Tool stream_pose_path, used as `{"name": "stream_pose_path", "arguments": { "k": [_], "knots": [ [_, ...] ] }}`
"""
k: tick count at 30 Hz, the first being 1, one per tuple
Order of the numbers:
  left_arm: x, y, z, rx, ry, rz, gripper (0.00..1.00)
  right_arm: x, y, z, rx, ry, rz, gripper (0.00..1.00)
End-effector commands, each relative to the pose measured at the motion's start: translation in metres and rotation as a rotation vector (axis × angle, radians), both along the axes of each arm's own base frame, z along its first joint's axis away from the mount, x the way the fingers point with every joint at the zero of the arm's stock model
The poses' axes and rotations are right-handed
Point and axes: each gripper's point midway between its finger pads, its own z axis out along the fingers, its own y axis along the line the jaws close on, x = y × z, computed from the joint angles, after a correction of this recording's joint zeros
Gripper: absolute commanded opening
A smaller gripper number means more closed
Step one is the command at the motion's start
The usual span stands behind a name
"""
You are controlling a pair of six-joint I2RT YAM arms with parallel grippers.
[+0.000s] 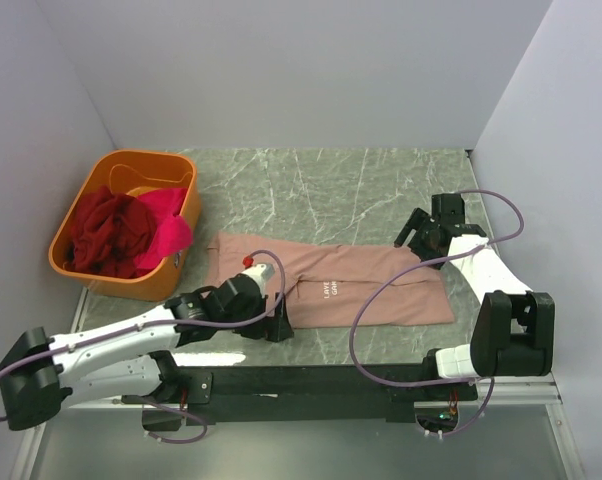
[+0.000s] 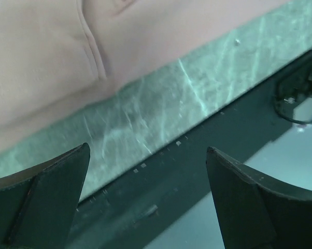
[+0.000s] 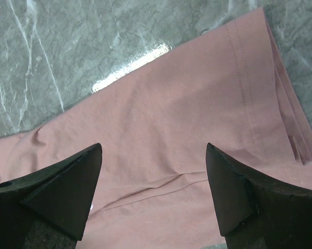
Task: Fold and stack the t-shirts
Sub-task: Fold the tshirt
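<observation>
Tub at tabletop's left edge holds dark red tee and magenta tee, left gripper hangs released at near-left edge of pink tee folded mid-tabletop, right gripper released over its right end.

Pink tee folded flat; red tees heaped.

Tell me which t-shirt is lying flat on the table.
The pink t-shirt; the dark red t-shirt and magenta t-shirt are crumpled in the orange tub.
</observation>
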Motion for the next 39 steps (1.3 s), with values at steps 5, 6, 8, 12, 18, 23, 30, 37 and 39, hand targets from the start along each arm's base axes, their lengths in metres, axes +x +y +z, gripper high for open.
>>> {"name": "stream_pose_path", "arguments": {
  "k": [5, 6, 8, 12, 18, 23, 30, 37, 39],
  "knots": [
    [0.045, 0.012, 0.041, 0.014, -0.171, 0.232, 0.99, 0.014, 0.005, 0.017, 0.004, -0.073, 0.034, 0.87],
    [0.056, 0.011, 0.039, 0.037, -0.194, 0.269, 0.99, 0.014, 0.006, 0.017, 0.012, -0.078, 0.040, 0.87],
    [0.084, 0.016, 0.043, 0.051, -0.235, 0.378, 0.99, 0.015, 0.009, 0.015, 0.019, -0.079, 0.059, 0.87],
    [0.128, 0.027, 0.019, 0.095, -0.169, 0.484, 0.99, 0.016, 0.023, 0.005, 0.007, -0.043, 0.123, 0.87],
    [0.176, 0.048, -0.016, 0.182, -0.086, 0.554, 0.99, 0.015, 0.040, -0.026, -0.011, 0.051, 0.173, 0.87],
    [0.208, 0.043, -0.021, 0.189, -0.067, 0.591, 0.99, 0.006, 0.044, -0.057, -0.022, 0.138, 0.196, 0.87],
    [0.253, 0.032, -0.066, 0.254, 0.012, 0.573, 0.99, -0.033, 0.066, -0.076, -0.006, 0.203, 0.276, 0.87],
    [0.371, 0.000, -0.059, 0.209, -0.080, 0.543, 0.99, -0.125, 0.120, -0.087, 0.052, 0.280, 0.486, 0.87],
    [0.391, -0.010, -0.086, 0.239, -0.064, 0.487, 0.99, -0.155, 0.156, -0.081, 0.094, 0.275, 0.649, 0.87]
  ]
}}
